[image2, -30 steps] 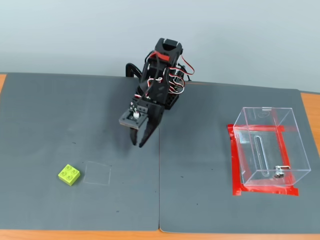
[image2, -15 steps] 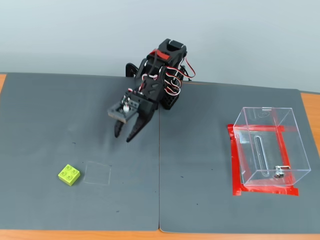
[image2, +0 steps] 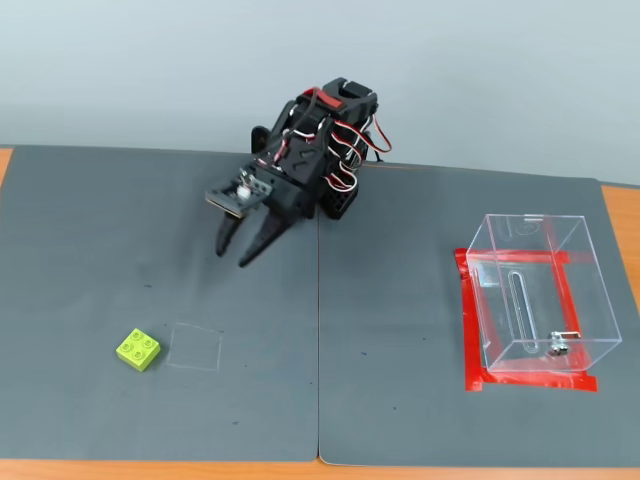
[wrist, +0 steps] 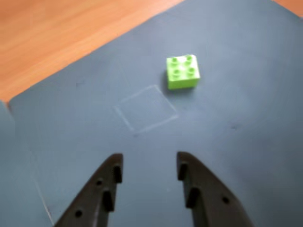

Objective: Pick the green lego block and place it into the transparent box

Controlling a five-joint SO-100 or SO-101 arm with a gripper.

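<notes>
The green lego block (wrist: 182, 72) is a small lime brick with four studs, lying on the grey mat; in the fixed view (image2: 138, 349) it sits at the lower left. My gripper (wrist: 148, 165) is open and empty, its two black fingers at the bottom of the wrist view, well short of the block. In the fixed view the gripper (image2: 232, 252) hangs above the mat near the arm's base, up and to the right of the block. The transparent box (image2: 537, 295) stands at the right on red tape, empty, with a metal latch at its front.
A faint square outline (image2: 194, 347) is marked on the mat just right of the block; it also shows in the wrist view (wrist: 146, 108). The grey mat (image2: 400, 400) covers a wooden table (wrist: 52, 33). The arm's base (image2: 335, 150) stands at the back centre.
</notes>
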